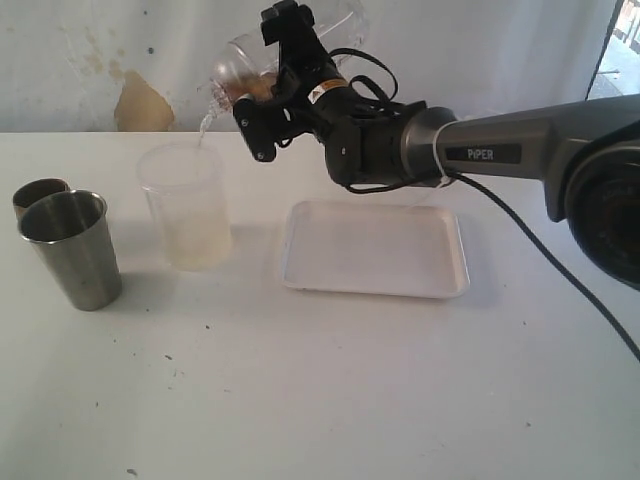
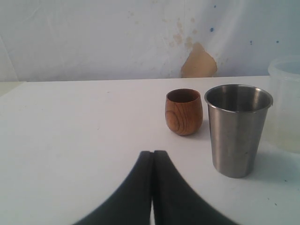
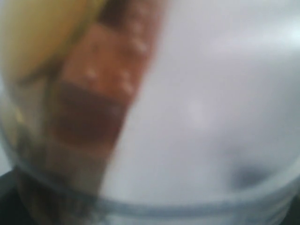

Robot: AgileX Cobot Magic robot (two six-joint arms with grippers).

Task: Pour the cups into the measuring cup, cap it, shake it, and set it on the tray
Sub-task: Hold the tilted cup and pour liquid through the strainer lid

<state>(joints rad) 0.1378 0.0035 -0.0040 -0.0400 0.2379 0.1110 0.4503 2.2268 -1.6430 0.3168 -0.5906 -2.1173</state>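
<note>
Steel tumbler [image 1: 70, 250]: report status. (Checker)

It stands upright on the table [image 1: 320, 400], at the left of the exterior view, with a wooden cup [image 2: 183, 111] just behind it. I cannot tell whether either one holds anything. (Operator)

State of both hands, and location of the measuring cup. (Checker)

My right gripper [image 1: 275, 80] is clamped around a clear plastic cylinder. I cannot tell whether this is the measuring cup or one of the cups to be poured, as no printed marks are readable on it. It is raised off the table and tipped mouth-down above a frosted cup [image 1: 185, 205], and a thin stream falls from its lip into that cup. The right wrist view gives only a blurred clear wall with brown contents behind it. My left gripper [image 2: 153, 187] has its fingers pressed together on nothing and hovers well above the table, facing the tumbler. (Operator)

Progress against the procedure. (Checker)

Judgement only. The pouring step is in hand and not finished, since liquid is in mid-fall and some brown contents show inside the held cylinder. No cap is in view, so capping and shaking are not yet done. The tray [image 1: 375, 250] lies just right of the frosted cup with nothing standing on it, so final placement is also outstanding. (Operator)
</note>
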